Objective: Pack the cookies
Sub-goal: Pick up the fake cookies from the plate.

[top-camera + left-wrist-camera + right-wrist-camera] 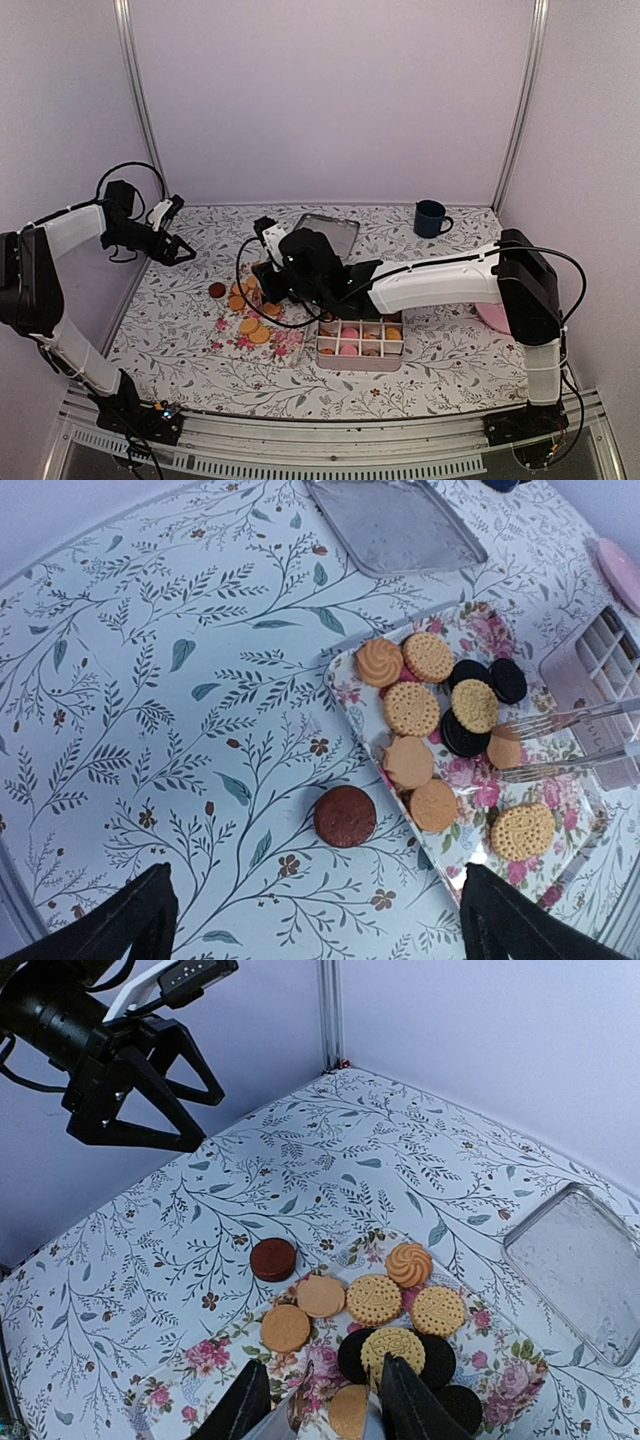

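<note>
Several cookies (412, 708), golden and black, lie on a floral plate (575, 875); they also show in the right wrist view (374, 1299). One brown cookie (345, 816) lies on the cloth beside the plate (200, 1360). My right gripper (325, 1362) hovers over the plate and is shut on clear tongs (565, 745), whose prongs flank a golden cookie (505, 752). My left gripper (325, 925) is open and empty, raised over the cloth left of the brown cookie (216, 290). The compartment box (360, 357) holds several cookies.
A metal tray (330, 235) lies behind the plate. A blue mug (431, 217) stands at the back right. A pink plate (493, 318) shows partly behind the right arm. The right arm reaches across the box. The left gripper (205, 1120) is near the left wall.
</note>
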Available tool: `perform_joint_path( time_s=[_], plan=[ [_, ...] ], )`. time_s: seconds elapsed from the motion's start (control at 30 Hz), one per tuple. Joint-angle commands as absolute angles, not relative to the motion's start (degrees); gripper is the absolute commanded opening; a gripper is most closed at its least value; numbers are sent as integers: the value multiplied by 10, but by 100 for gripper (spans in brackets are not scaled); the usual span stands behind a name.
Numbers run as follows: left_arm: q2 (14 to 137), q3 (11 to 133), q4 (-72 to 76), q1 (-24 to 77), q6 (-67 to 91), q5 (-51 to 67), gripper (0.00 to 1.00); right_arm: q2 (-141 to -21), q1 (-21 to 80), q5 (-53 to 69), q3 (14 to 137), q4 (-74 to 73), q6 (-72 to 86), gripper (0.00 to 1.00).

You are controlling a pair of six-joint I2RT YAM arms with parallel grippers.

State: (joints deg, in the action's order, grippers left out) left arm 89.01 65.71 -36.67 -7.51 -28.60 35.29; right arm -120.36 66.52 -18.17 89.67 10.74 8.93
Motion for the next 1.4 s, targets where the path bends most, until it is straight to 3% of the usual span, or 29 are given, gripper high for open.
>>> perform_joint_path(
  time_s=[0.0,0.97,1.37],
  plan=[
    [878,648,-354,-80,-296,356,99,-1207,675,-231,919,102,89,38],
    [890,653,-360,-80,-292,367,99,-1243,682,-238,929,99,77,43],
    [893,655,-359,-80,-285,368,99,-1201,682,-262,901,105,65,30]
  ],
)
